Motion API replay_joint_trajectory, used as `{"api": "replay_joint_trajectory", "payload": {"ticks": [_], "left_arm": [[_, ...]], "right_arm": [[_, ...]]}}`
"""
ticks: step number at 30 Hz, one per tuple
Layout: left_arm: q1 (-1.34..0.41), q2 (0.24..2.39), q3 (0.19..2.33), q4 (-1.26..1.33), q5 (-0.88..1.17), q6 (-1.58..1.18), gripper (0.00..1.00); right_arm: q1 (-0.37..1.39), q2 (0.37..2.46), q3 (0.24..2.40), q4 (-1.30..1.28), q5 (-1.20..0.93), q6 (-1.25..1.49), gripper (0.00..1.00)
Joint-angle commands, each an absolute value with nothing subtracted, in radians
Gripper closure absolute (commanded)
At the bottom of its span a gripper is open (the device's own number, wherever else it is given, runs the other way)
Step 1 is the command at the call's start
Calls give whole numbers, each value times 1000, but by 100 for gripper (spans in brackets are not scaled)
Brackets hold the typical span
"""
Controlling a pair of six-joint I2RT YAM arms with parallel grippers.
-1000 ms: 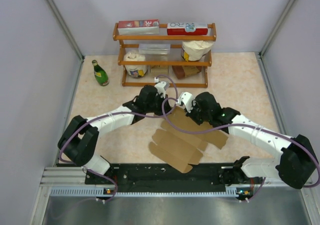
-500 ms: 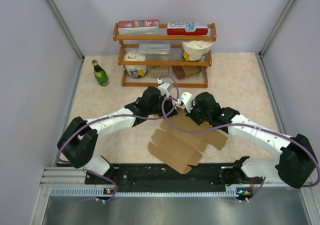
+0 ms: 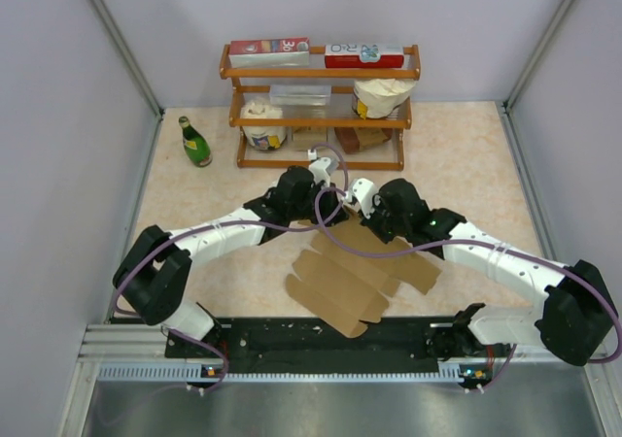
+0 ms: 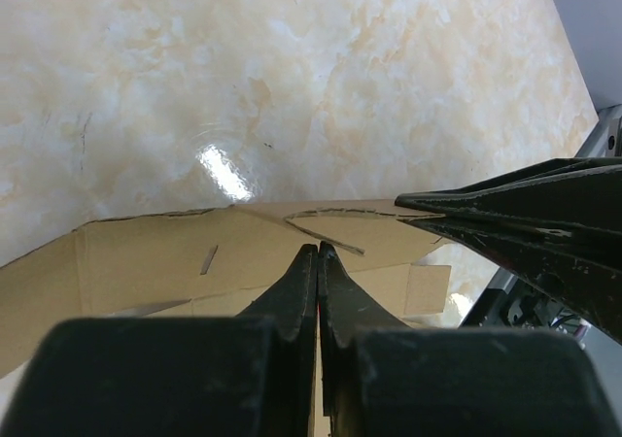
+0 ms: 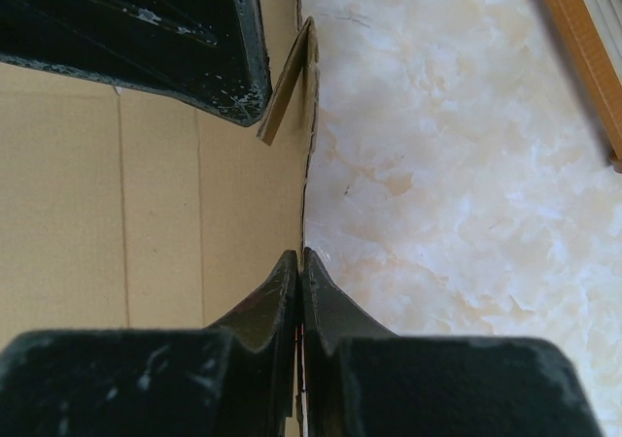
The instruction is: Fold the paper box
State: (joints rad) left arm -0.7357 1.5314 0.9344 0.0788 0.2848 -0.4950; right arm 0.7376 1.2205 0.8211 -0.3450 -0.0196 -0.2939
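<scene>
Overhead view: the paper box is an unfolded brown sheet, its far edge raised off the table. It lies just toward 6 o'clock from table centre, with its panels running from about 10 to 4 o'clock. Flaps and tabs show along its 6 o'clock side.

Both arms reach in and meet at the sheet's 12 o'clock edge.

Left gripper: fingers pressed together, no gap between them. The tips sit over the cardboard, just inside its far edge. I cannot tell whether any cardboard is caught between them. A small cut tab stands slightly raised just to the 1 o'clock side of the tips.

Right gripper: fingers also pressed together, tips right on the sheet's edge line, cardboard to one side and bare table to the other. I cannot tell if it has a pinch here either. The two grippers are close beside each other, each in the other's wrist view.

Surroundings: a wooden shelf at 12 o'clock and a green bottle at about 10 o'clock, both well apart from the sheet.
</scene>
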Motion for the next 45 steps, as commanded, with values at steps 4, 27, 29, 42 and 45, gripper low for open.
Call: {"api": "replay_joint_trajectory", "payload": {"ticks": [4, 27, 29, 42, 45], "left_arm": [[-669, 1410, 839, 110, 273, -460, 100], [-525, 1480, 664, 104, 133, -443, 100], [-525, 1503, 673, 113, 146, -440, 100], [-563, 1565, 701, 209, 222, -443, 100], [-574, 1554, 690, 236, 245, -440, 100]], "right_arm": [[749, 1220, 870, -314, -9, -278, 100], [749, 1184, 816, -264, -8, -311, 100], [747, 1186, 816, -262, -11, -308, 100], [749, 1201, 822, -249, -3, -290, 100], [749, 1209, 821, -244, -3, -284, 100]]}}
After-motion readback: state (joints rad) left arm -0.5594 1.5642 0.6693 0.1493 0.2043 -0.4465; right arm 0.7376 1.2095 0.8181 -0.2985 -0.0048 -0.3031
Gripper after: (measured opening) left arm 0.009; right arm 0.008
